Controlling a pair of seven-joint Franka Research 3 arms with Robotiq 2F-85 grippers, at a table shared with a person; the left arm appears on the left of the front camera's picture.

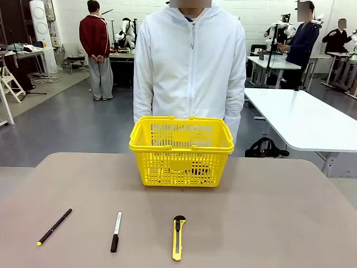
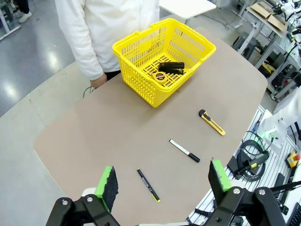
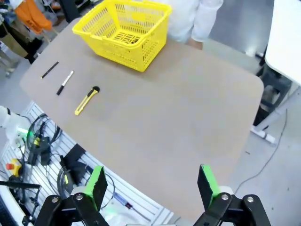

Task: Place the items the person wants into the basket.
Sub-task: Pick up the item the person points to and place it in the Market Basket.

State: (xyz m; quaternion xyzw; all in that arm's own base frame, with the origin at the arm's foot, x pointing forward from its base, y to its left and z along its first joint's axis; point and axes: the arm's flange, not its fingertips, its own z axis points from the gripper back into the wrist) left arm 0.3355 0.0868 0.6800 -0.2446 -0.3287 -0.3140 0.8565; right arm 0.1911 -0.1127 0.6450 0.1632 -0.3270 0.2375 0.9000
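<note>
Front view shows you the table (image 1: 268, 212), the person (image 1: 189, 67) at its far edge, then the basket (image 1: 167, 173) just before them. Your left gripper (image 2: 163, 175) and right gripper (image 3: 152, 176) hang above, jaws spread, empty. Knife (image 1: 178, 238), marker (image 1: 116, 231) and pen (image 1: 54, 226) lie in a near row, pen leftmost; the tape measure (image 2: 161, 76) sits inside the basket.

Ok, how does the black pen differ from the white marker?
The pen is black with a yellow tip; the marker is white with a black cap. The pen looks thinner than the marker. The pen lies more slanted, the marker almost straight. Both lie on the table, outside the basket.
</note>
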